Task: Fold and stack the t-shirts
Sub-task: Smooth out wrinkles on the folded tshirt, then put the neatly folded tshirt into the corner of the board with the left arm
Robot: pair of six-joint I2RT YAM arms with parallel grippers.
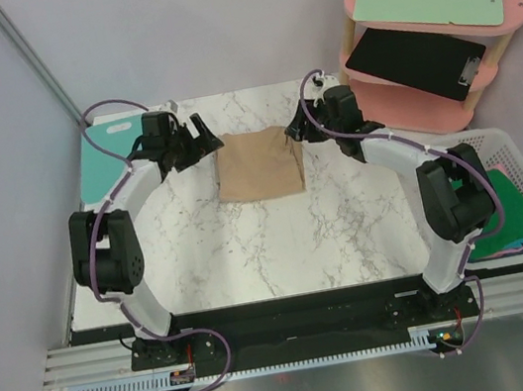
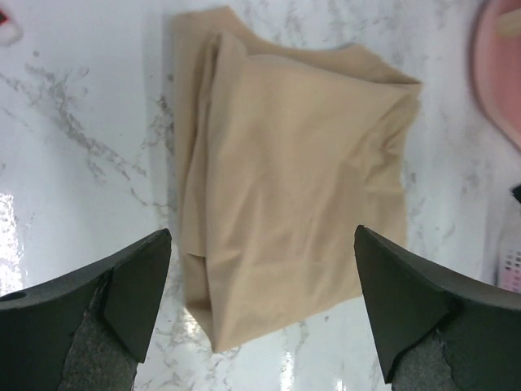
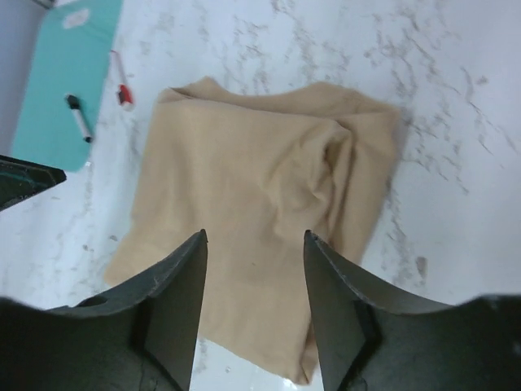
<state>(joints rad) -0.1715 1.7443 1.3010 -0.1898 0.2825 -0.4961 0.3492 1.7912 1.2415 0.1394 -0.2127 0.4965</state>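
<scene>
T-shirt [image 1: 258, 164]: tan, folded; flat on the table [image 1: 250, 247], between the two grippers
Left gripper [image 1: 202, 140]: jaws wide apart; holding nothing; just beside its left edge
Right gripper [image 1: 299, 129]: jaws parted; empty; at its right edge

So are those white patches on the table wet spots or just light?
Likely glare: in the left wrist view light bounces off the glossy table near the tan shirt; the right wrist view looks slightly soft; the top external view is evenly lit.
</scene>
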